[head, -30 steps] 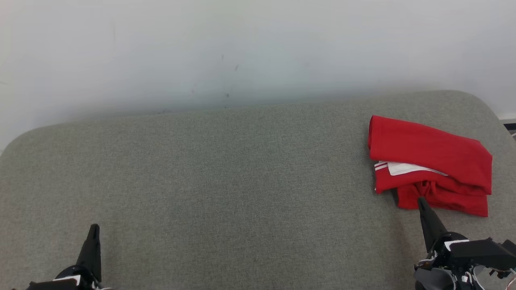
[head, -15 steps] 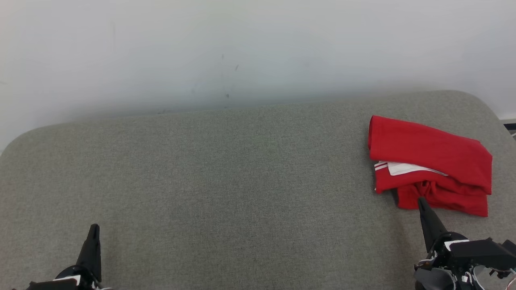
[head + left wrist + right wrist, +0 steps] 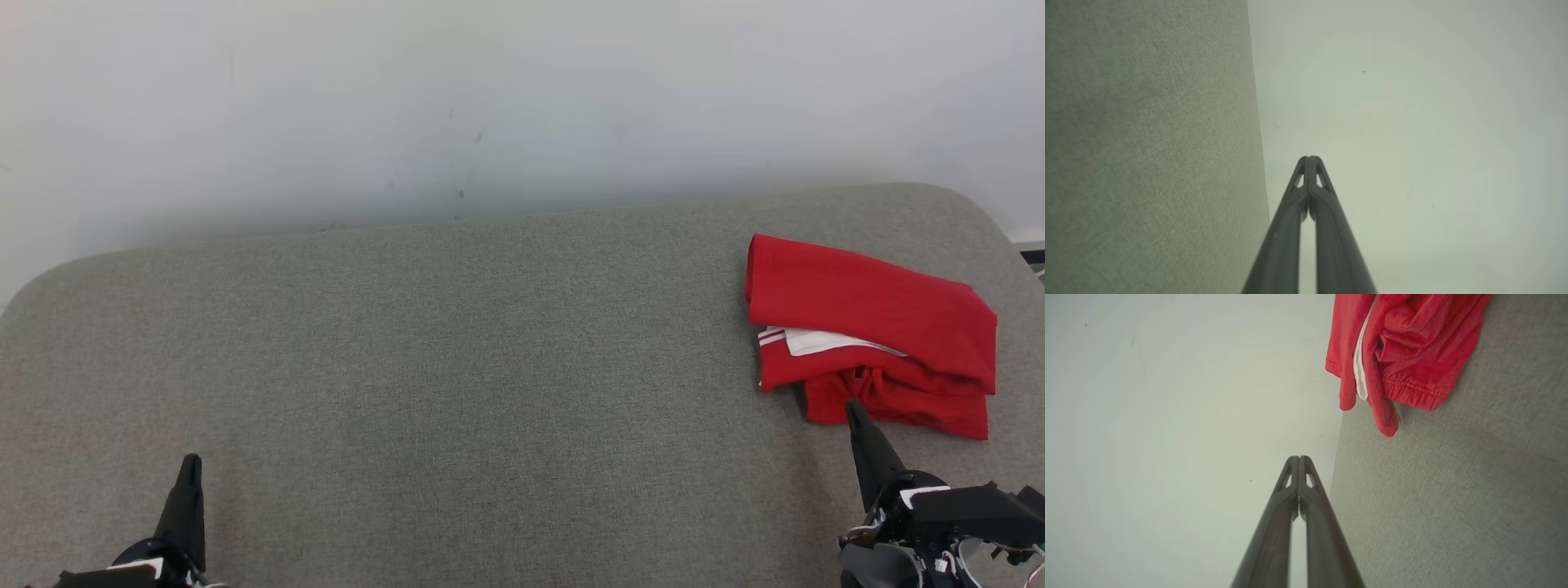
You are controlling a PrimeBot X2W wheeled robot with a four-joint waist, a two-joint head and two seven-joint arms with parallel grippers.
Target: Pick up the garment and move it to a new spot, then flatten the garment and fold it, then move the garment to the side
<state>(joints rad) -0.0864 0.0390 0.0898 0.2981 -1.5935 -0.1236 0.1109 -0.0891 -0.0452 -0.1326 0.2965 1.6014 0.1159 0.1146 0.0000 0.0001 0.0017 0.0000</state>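
Grey padded surface [image 3: 490, 367] with a folded red garment [image 3: 873, 318] at its right end.
From the left: my left gripper [image 3: 190, 462] sits at the lower left, fingers pressed together on nothing. A pale wall [image 3: 490, 98] stands behind the surface. The garment, a white stripe showing in its folds, lies near the right edge; my right gripper [image 3: 852, 406], likewise closed and empty, points at its near hem.

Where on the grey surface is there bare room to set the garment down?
Bare: the surface from the left gripper across to the garment, back to the wall. Crowded: the right end, where the garment lies by the right gripper.
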